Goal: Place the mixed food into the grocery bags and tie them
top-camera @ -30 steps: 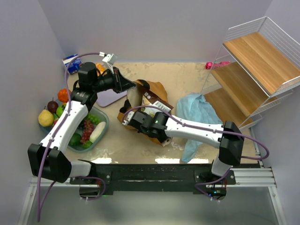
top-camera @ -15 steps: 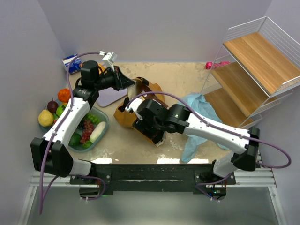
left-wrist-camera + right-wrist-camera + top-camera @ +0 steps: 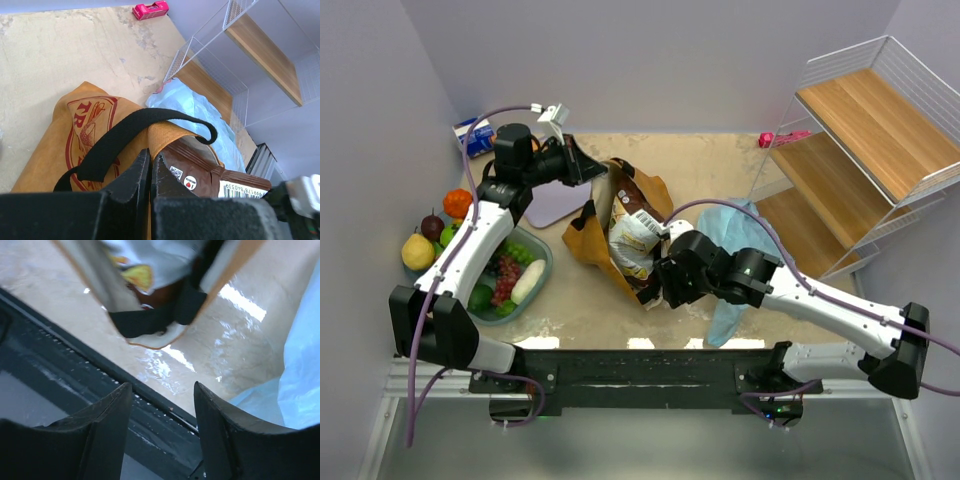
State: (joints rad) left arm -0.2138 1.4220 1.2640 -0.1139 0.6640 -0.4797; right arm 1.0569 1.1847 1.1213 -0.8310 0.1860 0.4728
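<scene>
Bare surface [image 3: 710, 165] stands free from the tote's [image 3: 584, 242] 12 to 2 o'clock, up to the wire shelf [image 3: 840, 190]. The light-blue bag [image 3: 745, 240] crowds its 3 o'clock, the tub [image 3: 548, 264] its 9. The left pincer [image 3: 594, 174], clamped on the tote's rim, fills 11; the right pincer [image 3: 656, 294], jaws apart, hangs at 5.

— What do you have along the right edge?
— A white wire rack [image 3: 865, 150] with wooden shelves, and a pink thing [image 3: 772, 139] at its foot (too small to name).
— And on the left?
— A clear teal tub [image 3: 546, 266], with a lilac board [image 3: 553, 210] beyond it.
</scene>
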